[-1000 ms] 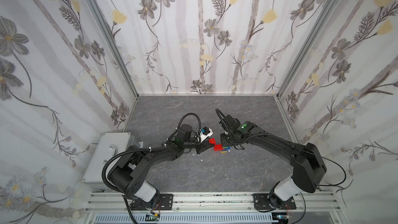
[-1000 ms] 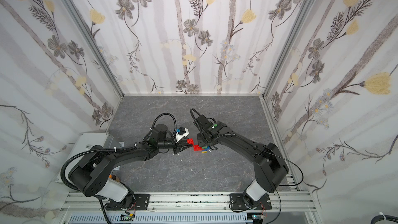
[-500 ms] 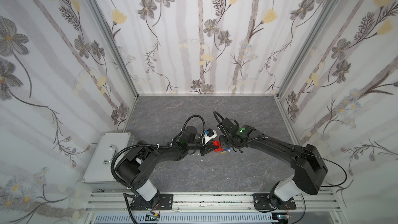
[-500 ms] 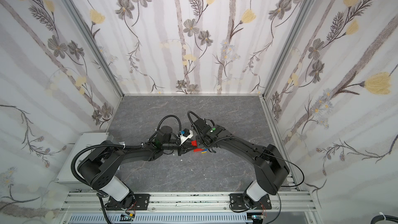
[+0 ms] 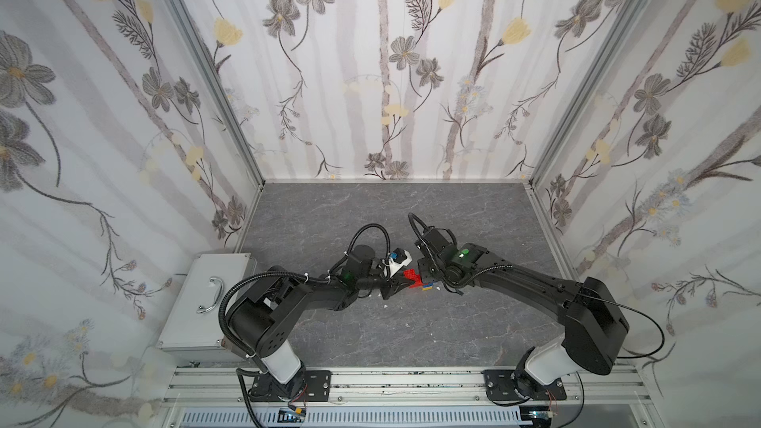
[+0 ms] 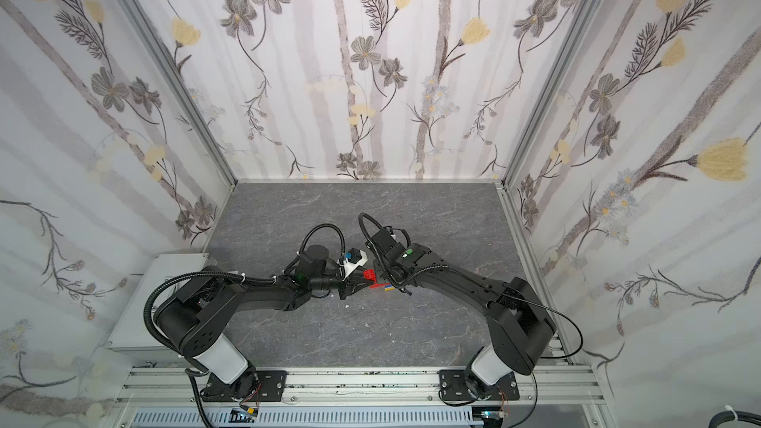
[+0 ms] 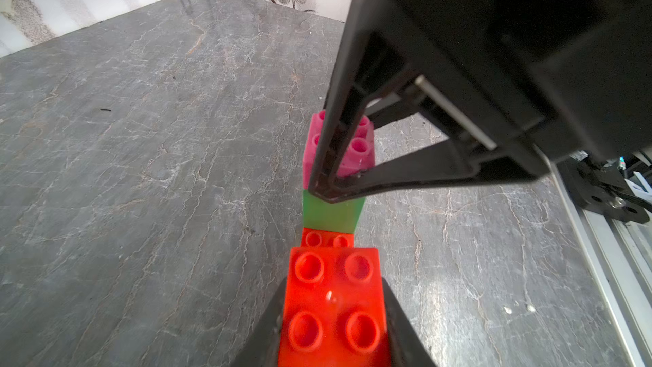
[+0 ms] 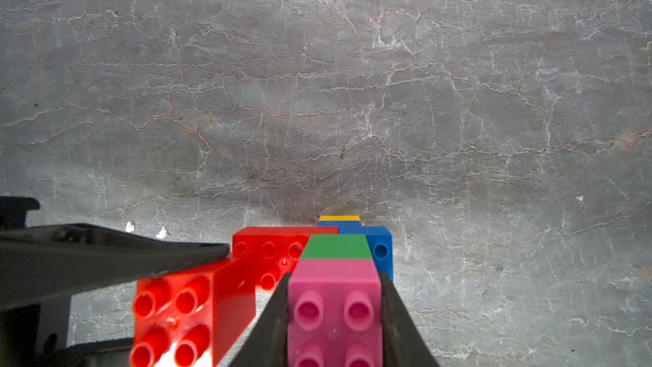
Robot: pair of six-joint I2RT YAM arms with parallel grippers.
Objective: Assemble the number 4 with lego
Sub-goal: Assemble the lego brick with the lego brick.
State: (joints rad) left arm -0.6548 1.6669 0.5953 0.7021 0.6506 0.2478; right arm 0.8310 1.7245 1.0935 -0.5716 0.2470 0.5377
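The number 4 (image 5: 416, 279) lies low over the grey floor between my two arms. Its column runs pink (image 8: 335, 312), green (image 8: 335, 247), blue (image 8: 380, 250), yellow (image 8: 338, 218). A longer red brick (image 8: 271, 248) sticks out sideways from the column. My right gripper (image 8: 335, 298) is shut on the pink brick. My left gripper (image 7: 331, 312) is shut on a square red brick (image 7: 333, 305), which sits against the free end of the longer red brick (image 7: 326, 240). Whether the two red bricks are fully locked I cannot tell.
A grey metal box with a handle (image 5: 206, 298) stands at the left edge of the floor. Small white crumbs (image 5: 385, 305) lie near the left gripper. Flowered walls close the back and both sides, and a metal rail (image 5: 412, 380) runs along the front.
Both grippers have drawn together at the middle of the floor. The left gripper's red brick has come up to the longer red brick, and the right jaws have narrowed onto the pink brick.
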